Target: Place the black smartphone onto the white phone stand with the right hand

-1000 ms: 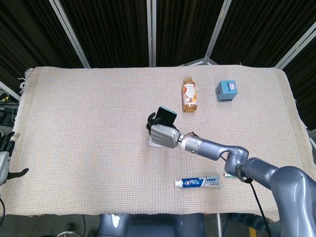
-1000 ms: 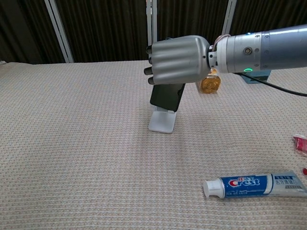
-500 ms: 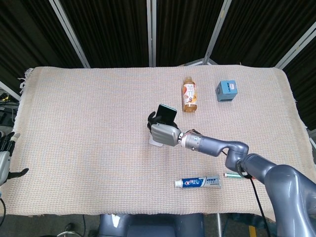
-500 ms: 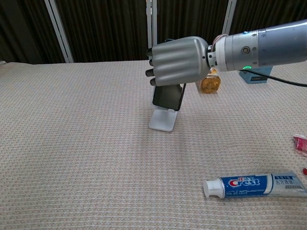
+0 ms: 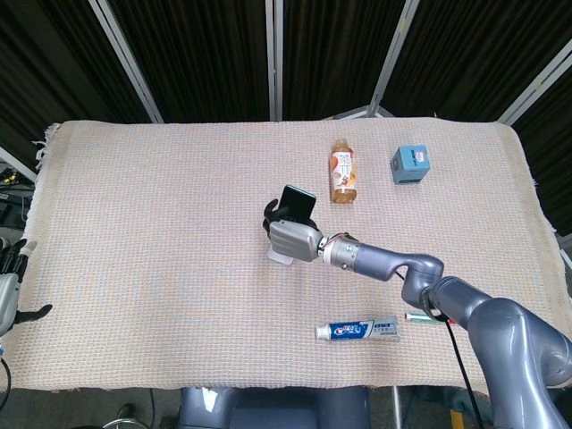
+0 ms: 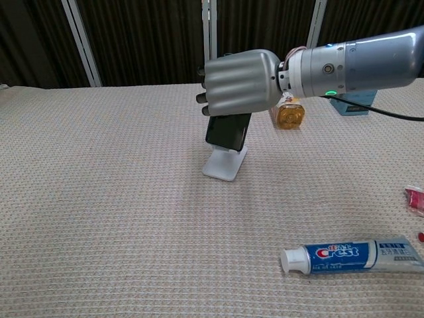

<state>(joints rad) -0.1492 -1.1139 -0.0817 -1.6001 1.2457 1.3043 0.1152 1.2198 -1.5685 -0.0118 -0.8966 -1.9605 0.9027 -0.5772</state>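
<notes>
Phone: black flat smartphone (image 6: 226, 130) stood nearly upright over white angled plastic phone stand (image 6: 224, 164), seemingly to seat its lower edge there.
Right hand: grey right hand (image 6: 237, 83) wrapped round phone's top.
Left hand: left hand (image 5: 11, 290) idle at table edge, fingers apart.
Around: amber drink bottle (image 5: 342, 172), blue small box (image 5: 410, 164), blue-white toothpaste tube (image 6: 351, 255); none blocked the stand.

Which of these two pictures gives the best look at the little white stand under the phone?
The chest view: the white phone stand shows roughly front-on, its base plain but its back hidden behind the phone, below the right hand holding the black smartphone. In the head view only a small white sliver peeks from under the hand.
</notes>
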